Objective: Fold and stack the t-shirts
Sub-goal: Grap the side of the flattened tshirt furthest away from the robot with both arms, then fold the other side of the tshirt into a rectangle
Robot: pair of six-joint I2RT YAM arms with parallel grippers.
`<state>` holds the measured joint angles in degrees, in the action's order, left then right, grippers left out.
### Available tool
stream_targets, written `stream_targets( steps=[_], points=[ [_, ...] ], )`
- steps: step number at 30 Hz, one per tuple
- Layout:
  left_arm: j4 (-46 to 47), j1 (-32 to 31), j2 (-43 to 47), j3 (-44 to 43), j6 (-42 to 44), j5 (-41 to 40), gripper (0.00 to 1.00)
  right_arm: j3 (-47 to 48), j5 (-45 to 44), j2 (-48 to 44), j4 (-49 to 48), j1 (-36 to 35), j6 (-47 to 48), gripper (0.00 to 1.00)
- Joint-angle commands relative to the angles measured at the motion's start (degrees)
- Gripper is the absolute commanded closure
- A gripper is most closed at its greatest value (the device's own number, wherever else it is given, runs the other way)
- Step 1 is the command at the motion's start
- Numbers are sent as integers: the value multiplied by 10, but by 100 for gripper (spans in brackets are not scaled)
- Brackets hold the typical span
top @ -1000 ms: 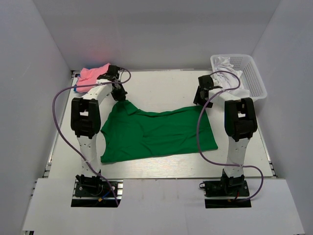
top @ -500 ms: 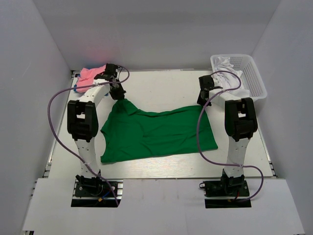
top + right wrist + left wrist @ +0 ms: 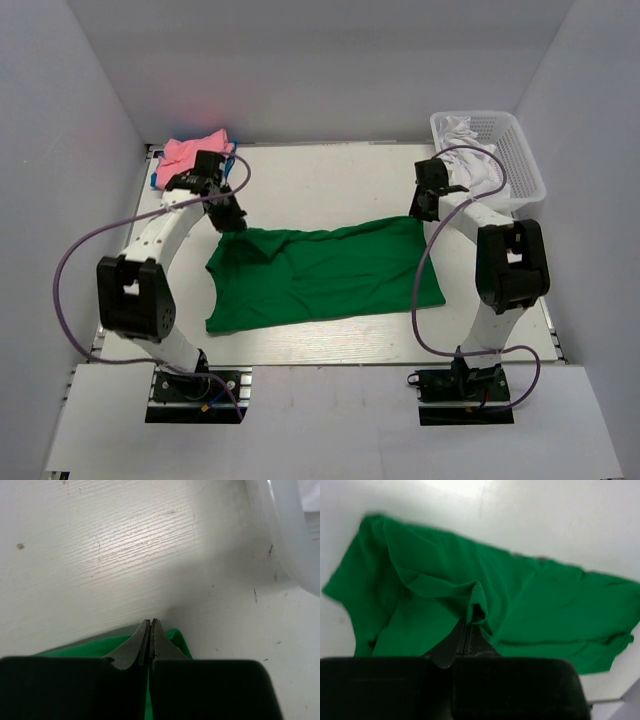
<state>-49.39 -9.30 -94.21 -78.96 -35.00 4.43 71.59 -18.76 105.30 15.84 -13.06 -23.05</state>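
— Across the middle of the tabletop, what lies there?
— One green t-shirt, spread wide and creased, with its upper left corner bunched up.
— And the left gripper?
— It sits at that bunched corner, jaws pressed together on a raised fold of the green cloth. The wrist view shows the fold pinched right at the tips.
— The right gripper?
— At the shirt's upper right corner, tips closed tight. Green cloth shows on both sides of them, so it seems to be nipping the hem, though the wrist view is too close to be sure.
— Any other shirts?
— At the upper left of the frame a pink t-shirt lies folded, with blue cloth showing under it. At the upper right, the mesh basket holds white cloth, well apart from the green one.
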Motion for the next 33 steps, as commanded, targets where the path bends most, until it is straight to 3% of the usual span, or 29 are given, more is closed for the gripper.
stream_targets(
  steps=[1,5,11,18,29,32,33],
  points=[
    [-58,-3,88,55,-25,22,100,-17,-10,-36,-21,1,13,100],
    [-58,-3,178,178,-47,65,100,-51,-10,-74,-30,0,14,100],
    [-113,-3,292,252,-68,89,100,-70,-8,-108,-31,0,24,100],
    [-141,-3,349,282,-74,89,100,-81,-12,-128,-26,-1,28,100],
    [-56,-3,386,409,-81,101,100,-154,0,-164,-50,1,3,100],
    [-55,-3,374,416,-81,93,80,-175,-7,-162,-43,0,-10,100],
    [-55,-3,373,416,-81,93,56,-180,-28,-161,-41,1,-20,100]
  ],
)
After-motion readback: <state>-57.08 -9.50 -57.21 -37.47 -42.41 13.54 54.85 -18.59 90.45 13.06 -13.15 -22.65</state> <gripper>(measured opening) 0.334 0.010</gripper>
